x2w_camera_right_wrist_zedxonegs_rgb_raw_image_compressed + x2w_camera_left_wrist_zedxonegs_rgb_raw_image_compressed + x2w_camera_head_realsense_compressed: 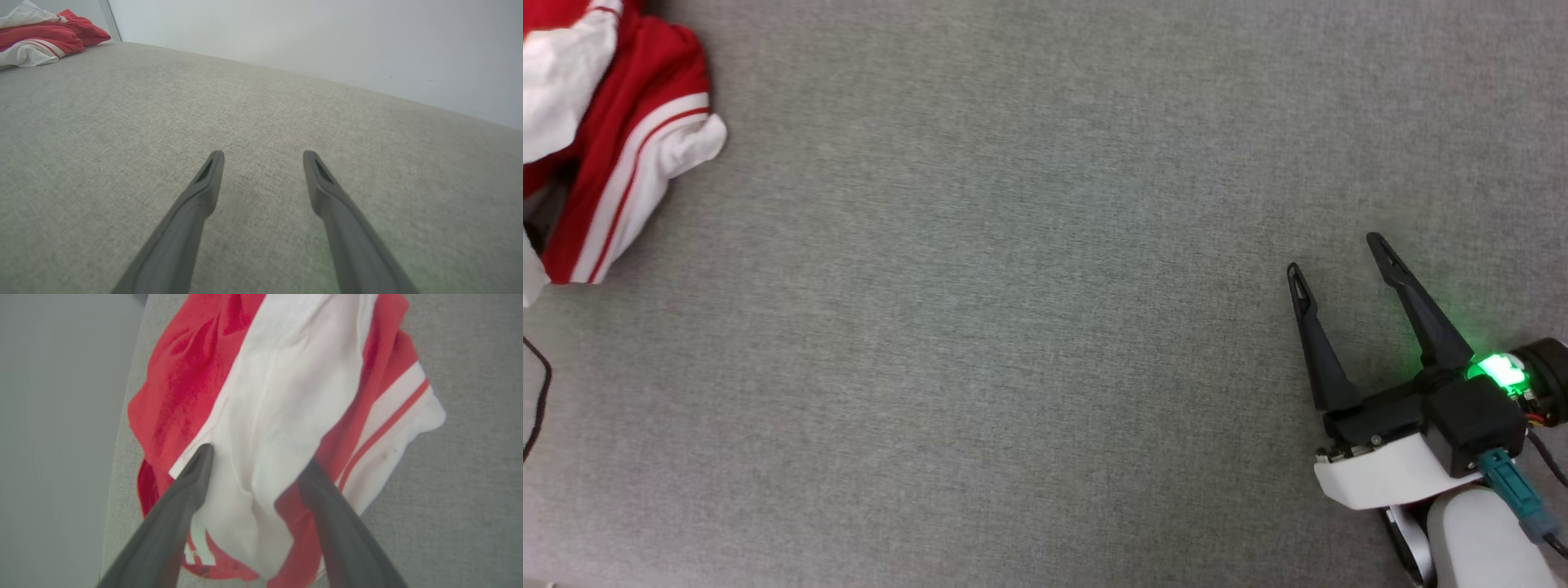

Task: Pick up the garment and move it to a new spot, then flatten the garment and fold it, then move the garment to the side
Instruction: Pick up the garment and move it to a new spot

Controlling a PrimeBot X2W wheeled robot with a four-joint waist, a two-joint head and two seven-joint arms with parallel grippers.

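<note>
Holding the left pincer (257,457) over the crumpled garment (286,396) at the far left edge of the grey worktop (1013,327), fingers spread wide either side of a white fold, nothing clamped. Keeping the right pincer (1335,257) at near right, well apart from the garment, likewise spread wide and empty.
</note>
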